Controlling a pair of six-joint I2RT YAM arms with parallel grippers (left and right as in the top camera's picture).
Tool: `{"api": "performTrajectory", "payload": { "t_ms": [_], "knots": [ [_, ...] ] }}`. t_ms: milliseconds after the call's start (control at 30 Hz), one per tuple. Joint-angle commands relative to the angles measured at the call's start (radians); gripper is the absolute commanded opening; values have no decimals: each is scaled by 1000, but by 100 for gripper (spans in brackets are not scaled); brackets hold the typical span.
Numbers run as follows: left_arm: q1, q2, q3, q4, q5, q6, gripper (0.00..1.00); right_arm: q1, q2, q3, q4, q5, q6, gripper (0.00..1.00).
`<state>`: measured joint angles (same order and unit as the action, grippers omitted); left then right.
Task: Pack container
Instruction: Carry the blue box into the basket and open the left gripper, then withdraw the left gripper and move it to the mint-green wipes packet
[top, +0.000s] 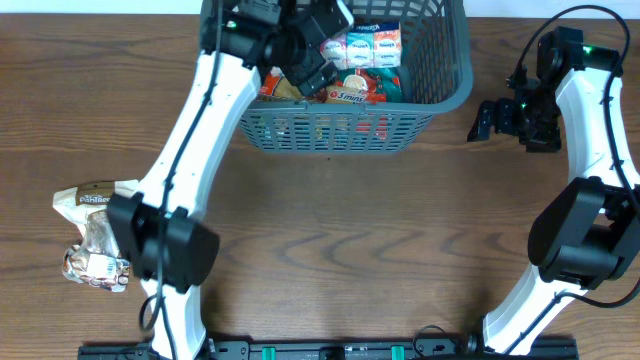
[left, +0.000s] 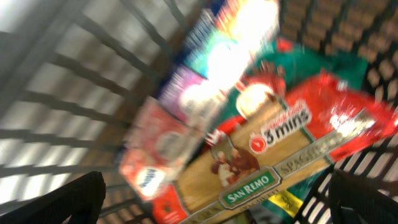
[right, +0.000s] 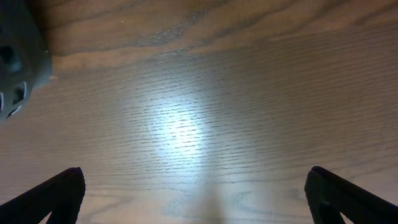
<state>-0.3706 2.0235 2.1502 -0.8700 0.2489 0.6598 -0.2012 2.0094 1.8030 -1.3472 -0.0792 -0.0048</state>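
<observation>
Overhead, the left hand (top: 318, 52) hangs wide and empty over the container (top: 340, 128), set at 12 o'clock on the counter (top: 330, 250), long axis 9 to 3; loose packets (top: 95, 235) lie at its 8 o'clock, nearer the left arm, while the right hand (top: 490, 118), also wide, hovers at its 3 o'clock

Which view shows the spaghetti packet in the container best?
Left wrist: the spaghetti packet fills the frame, label readable. Overhead shows only part of it inside the container. Right wrist shows table and an edge of the container.
</observation>
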Motion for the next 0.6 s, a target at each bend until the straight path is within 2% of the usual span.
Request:
{"api": "performTrajectory", "payload": {
  "t_ms": [0, 100, 233, 333, 400, 567],
  "knots": [
    [-1, -133, 12, 15, -70, -120, 99, 13, -10, 0, -4, -8, -12, 99],
    [10, -232, 12, -2, -215, -252, 99, 13, -10, 0, -7, -7, -13, 99],
    [63, -365, 12, -172, -376, -384, 99, 13, -10, 0, -8, -7, -13, 99],
    [136, -440, 12, -347, -406, -452, 99, 13, -10, 0, -11, -7, -20, 99],
    [207, -478, 12, -451, -427, -555, 99, 12, -10, 0, -18, -6, -21, 99],
    [405, -552, -5, -612, -425, -740, 98, 8, -10, 0, -13, 13, -22, 99]
  ]
}}
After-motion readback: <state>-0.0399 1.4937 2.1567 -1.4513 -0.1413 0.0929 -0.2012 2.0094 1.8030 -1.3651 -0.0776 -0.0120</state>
